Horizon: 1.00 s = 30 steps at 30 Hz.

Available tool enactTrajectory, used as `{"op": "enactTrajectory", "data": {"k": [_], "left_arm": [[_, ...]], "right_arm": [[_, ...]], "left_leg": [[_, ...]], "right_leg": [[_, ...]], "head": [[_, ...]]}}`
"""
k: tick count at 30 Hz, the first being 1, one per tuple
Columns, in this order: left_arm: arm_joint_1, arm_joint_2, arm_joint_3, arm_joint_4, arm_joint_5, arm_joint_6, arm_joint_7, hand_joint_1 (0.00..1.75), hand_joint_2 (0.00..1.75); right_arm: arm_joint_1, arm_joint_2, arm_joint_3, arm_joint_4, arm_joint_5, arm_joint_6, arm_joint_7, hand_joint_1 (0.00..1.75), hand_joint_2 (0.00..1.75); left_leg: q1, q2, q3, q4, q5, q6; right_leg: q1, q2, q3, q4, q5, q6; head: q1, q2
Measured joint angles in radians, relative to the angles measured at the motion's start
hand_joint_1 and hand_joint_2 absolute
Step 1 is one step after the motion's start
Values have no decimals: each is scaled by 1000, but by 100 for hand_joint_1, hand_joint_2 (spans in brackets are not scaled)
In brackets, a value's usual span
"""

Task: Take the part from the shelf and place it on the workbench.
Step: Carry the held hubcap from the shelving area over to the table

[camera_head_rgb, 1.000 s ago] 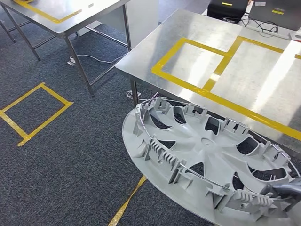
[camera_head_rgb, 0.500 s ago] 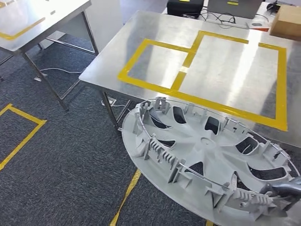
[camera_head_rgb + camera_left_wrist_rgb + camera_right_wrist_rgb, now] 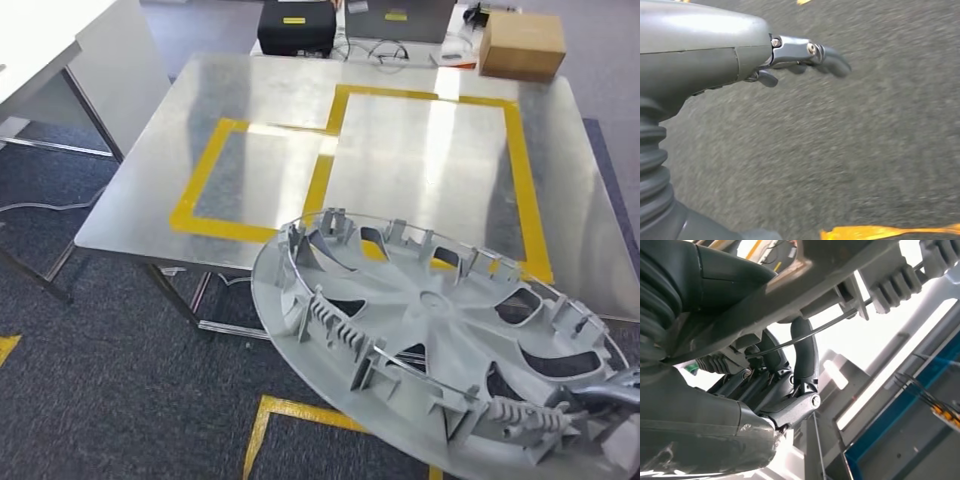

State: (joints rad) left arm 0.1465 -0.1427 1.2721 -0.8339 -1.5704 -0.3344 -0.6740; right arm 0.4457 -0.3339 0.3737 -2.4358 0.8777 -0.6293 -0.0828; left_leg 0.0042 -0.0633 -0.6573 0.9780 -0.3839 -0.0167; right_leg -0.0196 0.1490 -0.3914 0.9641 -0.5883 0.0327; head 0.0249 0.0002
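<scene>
Head view: part [image 3: 423, 330] overlapping workbench [image 3: 151, 190] near edge

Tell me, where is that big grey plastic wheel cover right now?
In the head view the grey plastic wheel cover is low and right of centre, gripped by the robot's right hand, overlapping the near edge of the steel workbench.

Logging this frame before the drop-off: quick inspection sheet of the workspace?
Surface: steel workbench, yellow tape outlines, the taped areas bare.
Job's things: grey wheel cover carried ribbed side up, over the bench's near edge, not set down.
Clutter: cardboard box and black case at the far edge.
Hands: right hand grips the cover's rim; left hand hangs over carpet, holding nothing.
Cables: loose cables by the case.
Surroundings: grey carpet, floor tape, second table at left.
</scene>
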Motion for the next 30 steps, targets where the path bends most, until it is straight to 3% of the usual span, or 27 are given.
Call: {"op": "enactTrajectory", "data": {"k": [1, 2, 4, 6, 8, 9, 10, 12, 13, 14, 15, 16, 17, 18, 19, 20, 21, 23, 24, 25, 27, 28, 29, 30], "left_arm": [[-4, -2, 0, -1, 0, 0, 0, 0, 175], [-7, -5, 0, -2, 1, -1, 0, 0, 175], [-6, -8, 0, -2, 1, -4, 0, 0, 175], [-2, -10, 2, -3, 0, -7, 1, 0, 175], [-2, -13, 2, -5, 0, -8, 2, 0, 175], [-3, -14, 2, -7, 1, -8, 3, 0, 175], [-2, -14, 2, -8, 1, -8, 3, 0, 175], [-1, -16, 3, -10, 1, -8, 5, 0, 175], [-2, -16, 4, -10, 0, -8, 6, 0, 175], [-4, -17, 5, -11, 0, -8, 7, 0, 175], [-9, -17, 4, -12, 0, -7, 8, 0, 175], [-15, -18, 4, -13, 1, -7, 8, 0, 175], [-21, -19, 4, -14, 1, -7, 8, 0, 175], [-25, -20, 5, -16, 1, -8, 8, 0, 175], [-26, -20, 7, -19, 1, -10, 9, 0, 175], [-25, -22, 10, -22, 1, -14, 10, 0, 175], [-23, -23, 14, -26, 1, -18, 13, 0, 175], [-21, -28, 23, -38, 0, -28, 20, 0, 175], [-21, -30, 30, -45, 0, -31, 24, 0, 175], [-19, -33, 38, -52, 1, -35, 28, 0, 175], [-12, -37, 59, -62, 1, -41, 38, 0, 175], [-8, -40, 69, -66, 0, -42, 43, 0, 175], [-8, -41, 77, -69, 0, -42, 48, 0, 175], [-14, -42, 82, -71, 0, -41, 51, 0, 175]], "right_arm": [[-1, 0, 0, -1, 0, 1, 1, 175, 175], [-2, 0, 0, -1, 0, 3, 2, 175, 175], [-5, 0, 0, 0, 0, 6, 4, 175, 175], [-5, 0, 0, 0, 0, 11, 8, 175, 175], [-3, 0, 1, 0, -1, 20, 15, 175, 175], [-2, 0, 2, 0, -1, 24, 18, 175, 175], [-1, 0, 2, 1, -2, 28, 21, 175, 175], [1, 0, 4, 2, -3, 32, 24, 175, 175], [1, 0, 5, 1, -2, 33, 25, 175, 175], [1, 0, 6, 1, -2, 36, 26, 175, 175], [2, 0, 7, 0, -2, 40, 28, 175, 175], [4, 0, 8, 0, -1, 44, 31, 175, 175], [6, 0, 9, 0, -1, 52, 37, 175, 175], [7, -1, 9, 0, 0, 62, 46, 175, 175], [10, -2, 10, 0, 0, 76, 60, 175, 175], [13, -4, 10, 1, -1, 93, 78, 175, 175], [18, -7, 10, 2, -3, 116, 104, 175, 175], [31, -19, 10, 6, -12, 167, 170, 175, 175], [40, -28, 10, 10, -18, 192, 207, 175, 175], [50, -39, 10, 14, -24, 214, 243, 175, 175], [68, -63, 10, 29, -34, 245, 306, 175, 175], [76, -76, 9, 35, -36, 256, 333, 175, 175], [83, -89, 8, 42, -38, 265, 358, 175, 175], [91, -103, 5, 46, -40, 271, 380, 175, 175]], "left_leg": [[1, 10, 18, -4, -7, 5], [2, 22, 37, -6, -16, 9], [2, 43, 75, -8, -45, 13], [0, 64, 120, -11, -84, 18], [-3, 78, 173, -15, -125, 22], [-4, 84, 202, -17, -146, 23], [-5, 89, 227, -19, -167, 24], [-10, 99, 272, -22, -209, 20], [-11, 102, 291, -29, -223, 16], [-13, 105, 308, -32, -228, 10], [-13, 106, 314, -28, -220, 3], [-13, 102, 305, 3, -198, -2], [-13, 94, 276, 59, -171, -8], [-12, 85, 235, 128, -153, -14], [-9, 77, 187, 192, -154, -19], [-7, 72, 143, 235, -180, -23], [-5, 70, 105, 255, -225, -27], [-3, 69, 44, 237, -305, -27], [-3, 69, 21, 204, -306, -25], [-5, 67, 2, 155, -254, -19], [-9, 59, -33, 39, -40, -3], [-11, 55, -46, 10, 46, 4], [-14, 53, -56, 3, 89, 9], [-17, 52, -58, 15, 82, 14]], "right_leg": [[2, -16, -1, 22, 13, 5], [6, -46, -27, 68, 26, 9], [16, -113, -113, 201, 25, 14], [22, -138, -196, 282, -59, 12], [27, -141, -245, 270, -144, 7], [31, -144, -260, 238, -142, 2], [35, -154, -272, 196, -87, -5], [43, -176, -279, 126, 77, -17], [46, -180, -274, 110, 134, -22], [47, -177, -264, 102, 149, -26], [45, -169, -248, 96, 137, -30], [41, -163, -230, 83, 131, -35], [37, -159, -205, 64, 124, -39], [32, -154, -175, 41, 118, -42], [30, -150, -143, 17, 110, -44], [28, -144, -110, -8, 102, -45], [26, -139, -75, -31, 94, -44], [24, -130, -1, -75, 75, -41], [24, -125, 37, -93, 63, -36], [24, -122, 69, -107, 47, -31], [26, -111, 112, -106, 6, -19], [26, -106, 122, -101, -20, -15], [26, -99, 132, -97, -43, -9], [24, -95, 139, -100, -61, -1]], "head": [[1, 0], [4, 0], [8, 0], [10, 0], [12, 0], [14, 0], [15, 0], [14, 0], [10, 0], [8, 0], [7, 0], [6, 0], [4, 0], [1, 0], [-2, 0], [-5, 0], [-6, 0], [-8, 0], [-8, 0], [-9, 0], [-11, 0], [-9, -1], [-9, -1], [-10, 0]]}}
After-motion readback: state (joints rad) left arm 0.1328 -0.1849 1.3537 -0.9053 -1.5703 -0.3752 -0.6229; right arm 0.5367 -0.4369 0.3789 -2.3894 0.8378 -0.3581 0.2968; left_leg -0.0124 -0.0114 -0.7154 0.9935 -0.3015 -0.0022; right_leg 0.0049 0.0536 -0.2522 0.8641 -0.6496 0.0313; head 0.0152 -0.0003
